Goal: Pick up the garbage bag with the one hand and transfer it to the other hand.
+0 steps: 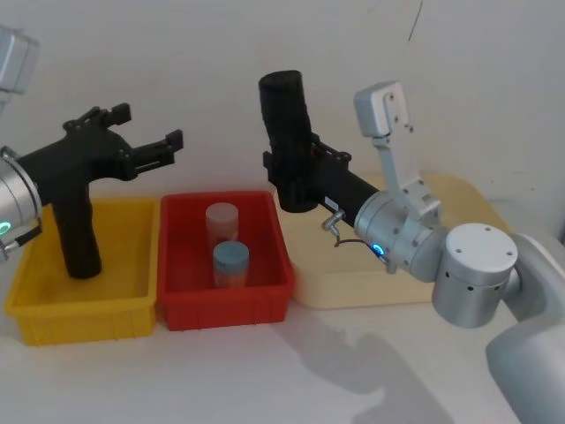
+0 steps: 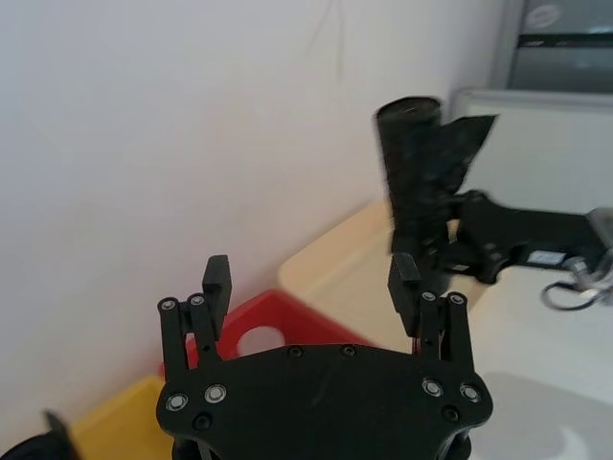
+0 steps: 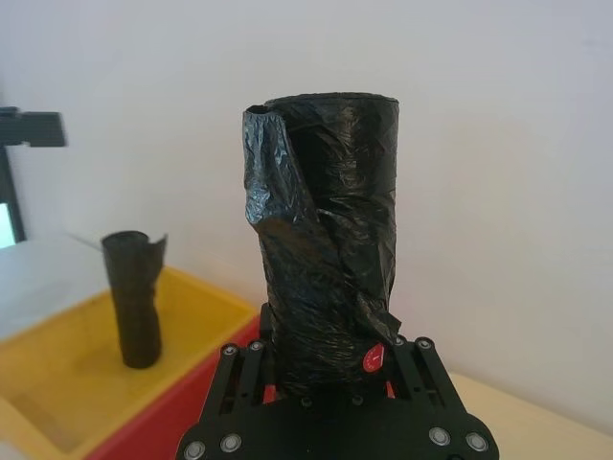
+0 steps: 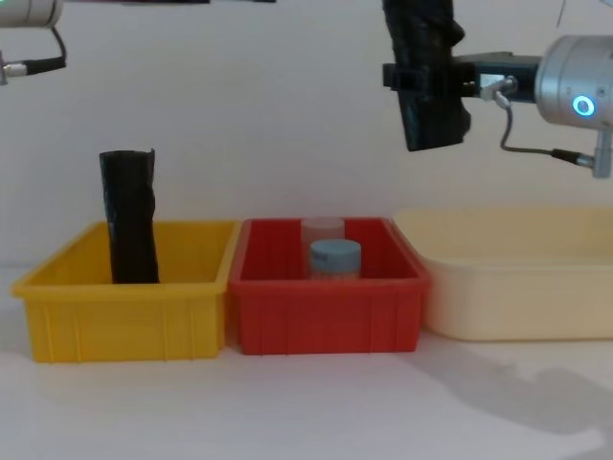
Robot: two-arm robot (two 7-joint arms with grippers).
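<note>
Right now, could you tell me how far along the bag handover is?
Looks done: the garbage bag is lifted, upright, clamped in the right gripper. In hand: the left gripper is open, apart from it. Left: only drawing the arms apart, probably.

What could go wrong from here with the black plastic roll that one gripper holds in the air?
The right gripper clamps the thick glossy black roll of garbage bags below its middle, so the tall upper part might tip or slip, dropping toward the red plastic bin.
A loose crinkled flap hangs off the roll; the open left gripper might pinch that alone.
</note>
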